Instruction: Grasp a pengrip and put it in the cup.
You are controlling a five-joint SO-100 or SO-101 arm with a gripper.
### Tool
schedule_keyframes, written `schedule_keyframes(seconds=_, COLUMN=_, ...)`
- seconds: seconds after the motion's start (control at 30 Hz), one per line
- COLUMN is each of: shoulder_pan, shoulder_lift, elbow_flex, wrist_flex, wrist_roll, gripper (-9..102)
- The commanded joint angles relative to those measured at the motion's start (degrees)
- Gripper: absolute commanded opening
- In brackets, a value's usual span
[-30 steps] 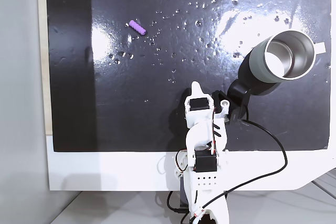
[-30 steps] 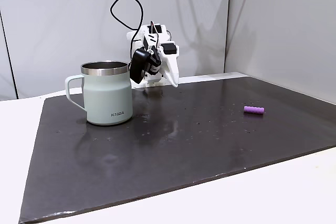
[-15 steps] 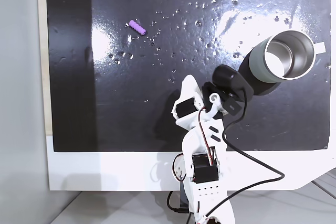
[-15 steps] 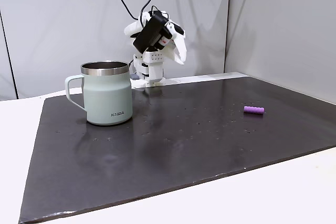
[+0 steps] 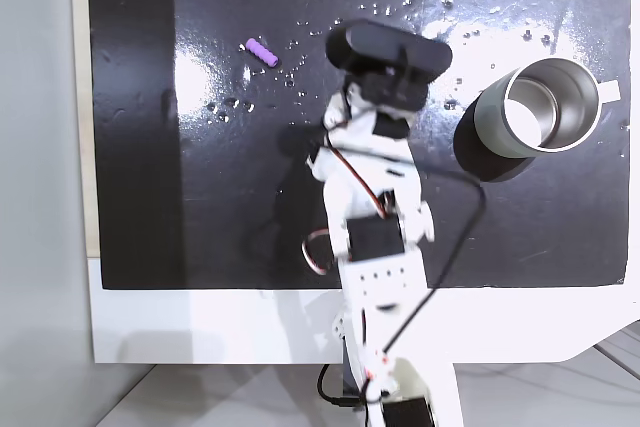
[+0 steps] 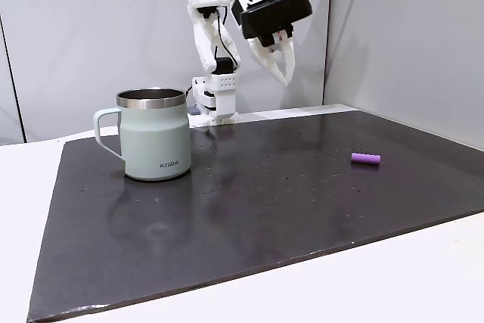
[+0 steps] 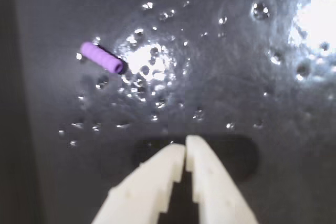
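Note:
The pengrip (image 5: 261, 51) is a small purple ribbed tube lying on the black mat, at the upper left in a fixed view and at the right in the other (image 6: 365, 158). In the wrist view the pengrip (image 7: 103, 57) lies up and left of my gripper (image 7: 185, 148), whose white fingers meet at the tips with nothing between them. My gripper (image 6: 285, 77) hangs high above the mat, pointing down, well apart from the pengrip. The grey-green metal cup (image 5: 482, 130) stands upright at the right in a fixed view; the cup (image 6: 155, 141) has its handle turned away from the arm.
The black mat (image 5: 200, 197) is dotted with shiny specks and glare. It lies on a white table (image 5: 200, 322), and the arm's base (image 6: 215, 100) stands at the mat's edge. A cable (image 5: 455, 237) trails from the wrist camera. Grey walls (image 6: 408, 43) stand behind and beside the mat.
The arm has lifted from its folded pose beside the cup and reached out over the middle of the mat, toward the pengrip. Pengrip and cup have not moved.

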Motion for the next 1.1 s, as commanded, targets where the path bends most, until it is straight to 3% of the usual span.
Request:
schedule_keyframes(seconds=0.0, shoulder_pan=1.0, shoulder_lift=-12.0, elbow_flex=-12.6, wrist_flex=-1.1, wrist_roll=-3.5, gripper=0)
schedule_keyframes(seconds=0.23, shoulder_pan=-0.7, shoulder_lift=-30.7, elbow_flex=-22.9, wrist_flex=-6.2, wrist_roll=-11.0, gripper=0)
schedule_keyframes(seconds=0.43, shoulder_pan=-2.0, shoulder_lift=-44.8, elbow_flex=-35.5, wrist_flex=-3.7, wrist_roll=-11.2, gripper=0)
schedule_keyframes(seconds=0.73, shoulder_pan=-5.4, shoulder_lift=-53.4, elbow_flex=-44.7, wrist_flex=-3.3, wrist_roll=-12.7, gripper=2)
schedule_keyframes(seconds=0.97, shoulder_pan=-10.1, shoulder_lift=-56.3, elbow_flex=-54.8, wrist_flex=9.9, wrist_roll=-15.9, gripper=19)
schedule_keyframes(seconds=1.07, shoulder_pan=-11.4, shoulder_lift=-57.4, elbow_flex=-56.2, wrist_flex=11.4, wrist_roll=-18.1, gripper=21)
